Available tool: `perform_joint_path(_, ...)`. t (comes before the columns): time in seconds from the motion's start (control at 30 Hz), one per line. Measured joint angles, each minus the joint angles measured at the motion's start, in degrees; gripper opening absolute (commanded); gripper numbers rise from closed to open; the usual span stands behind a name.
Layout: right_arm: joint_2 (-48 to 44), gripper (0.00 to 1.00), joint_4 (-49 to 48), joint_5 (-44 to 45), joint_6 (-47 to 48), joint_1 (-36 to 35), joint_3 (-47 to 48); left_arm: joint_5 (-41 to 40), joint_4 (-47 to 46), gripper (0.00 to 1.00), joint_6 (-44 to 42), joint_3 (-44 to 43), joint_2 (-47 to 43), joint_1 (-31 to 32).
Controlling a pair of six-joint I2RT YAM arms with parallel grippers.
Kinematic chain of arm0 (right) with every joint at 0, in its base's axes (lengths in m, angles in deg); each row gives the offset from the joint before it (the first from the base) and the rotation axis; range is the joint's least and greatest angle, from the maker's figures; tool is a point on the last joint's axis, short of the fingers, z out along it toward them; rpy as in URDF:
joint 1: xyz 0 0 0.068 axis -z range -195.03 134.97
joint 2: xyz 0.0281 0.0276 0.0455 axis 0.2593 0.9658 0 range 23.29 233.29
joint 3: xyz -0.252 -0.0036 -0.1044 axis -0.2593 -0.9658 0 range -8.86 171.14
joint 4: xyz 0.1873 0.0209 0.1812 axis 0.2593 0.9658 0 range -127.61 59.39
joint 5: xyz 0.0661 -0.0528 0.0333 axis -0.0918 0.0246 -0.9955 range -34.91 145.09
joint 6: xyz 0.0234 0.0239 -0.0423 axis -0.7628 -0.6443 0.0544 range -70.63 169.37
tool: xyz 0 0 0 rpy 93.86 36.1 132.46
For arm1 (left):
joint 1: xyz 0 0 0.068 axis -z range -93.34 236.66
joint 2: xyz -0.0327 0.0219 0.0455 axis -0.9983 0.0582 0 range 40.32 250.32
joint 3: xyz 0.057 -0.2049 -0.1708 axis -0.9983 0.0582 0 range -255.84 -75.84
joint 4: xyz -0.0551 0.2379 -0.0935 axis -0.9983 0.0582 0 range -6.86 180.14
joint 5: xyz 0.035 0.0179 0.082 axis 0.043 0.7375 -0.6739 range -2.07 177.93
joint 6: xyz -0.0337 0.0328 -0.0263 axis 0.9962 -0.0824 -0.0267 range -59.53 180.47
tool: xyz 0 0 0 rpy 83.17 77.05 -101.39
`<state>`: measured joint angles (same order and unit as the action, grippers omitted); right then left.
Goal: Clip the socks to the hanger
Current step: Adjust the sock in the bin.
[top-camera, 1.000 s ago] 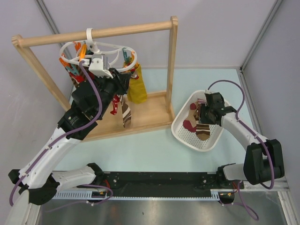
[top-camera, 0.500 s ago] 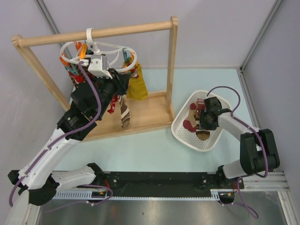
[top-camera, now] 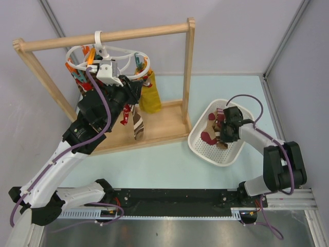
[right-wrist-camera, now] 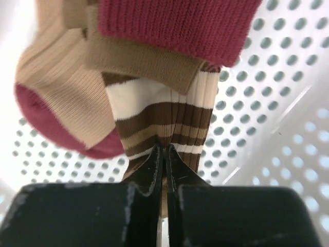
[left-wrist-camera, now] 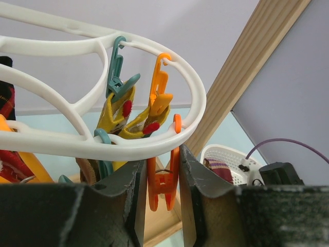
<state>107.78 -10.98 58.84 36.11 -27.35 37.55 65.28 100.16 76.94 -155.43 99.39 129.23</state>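
My right tool (right-wrist-camera: 163, 154) was pinched fully shut on the brown striped sock (right-wrist-camera: 169, 121), down in the white basket (right-wrist-camera: 272, 103) at the right of the bench (top-camera: 164, 159). My left tool (left-wrist-camera: 160, 172) squeezed an orange peg (left-wrist-camera: 162, 188) on the hanger (left-wrist-camera: 128, 148), hung on the wooden rail (top-camera: 108, 36) far left.

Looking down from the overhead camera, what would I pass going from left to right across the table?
The left wooden post → white hanger → mustard-yellow sock → right wooden post → white basket.
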Motion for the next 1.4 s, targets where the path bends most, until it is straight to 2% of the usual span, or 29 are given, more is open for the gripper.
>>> perform_joint_path(0.27, -18.56, 0.00, 0.94, -0.09, 0.26, 0.00, 1.86, -0.02, 0.02, 0.00, 0.00, 0.00, 0.00, 0.00)
perform_joint_path(0.5, -31.93, 0.00, -8.94, -0.13, 3.67, -0.11, 2.40, -0.04, 0.07, 0.00, 0.00, 0.00, 0.00, 0.00)
perform_joint_path(0.73, -34.14, 0.00, -23.54, -0.35, 8.50, -0.22, 2.58, -0.04, 0.09, 0.00, 0.00, 0.00, 0.00, 0.00)
perform_joint_path(0.93, -33.77, 0.00, -29.20, -1.16, 10.69, -0.26, 2.58, -0.09, 0.17, 0.00, 0.00, 0.00, 0.00, 0.00)
perform_joint_path(1.1, -34.67, 0.00, -24.92, -3.41, 10.23, -0.61, 2.60, -0.07, 0.20, 0.00, 0.02, 0.00, -0.07, 0.00)
perform_joint_path(1.2, -36.26, 0.03, -17.68, -4.92, 8.61, -1.03, 2.60, -0.04, 0.22, 0.00, 0.02, 0.00, -0.13, 0.00)
perform_joint_path(1.33, -39.52, 0.17, -6.54, -7.98, 4.46, -1.25, 1.97, -0.02, 0.22, 0.00, 0.04, 0.00, -0.15, 0.00)
perform_joint_path(1.4, -41.00, 0.29, -1.27, -9.84, 1.90, -1.33, 1.25, -0.02, 0.20, 0.00, 0.07, 0.00, -0.15, 0.00)
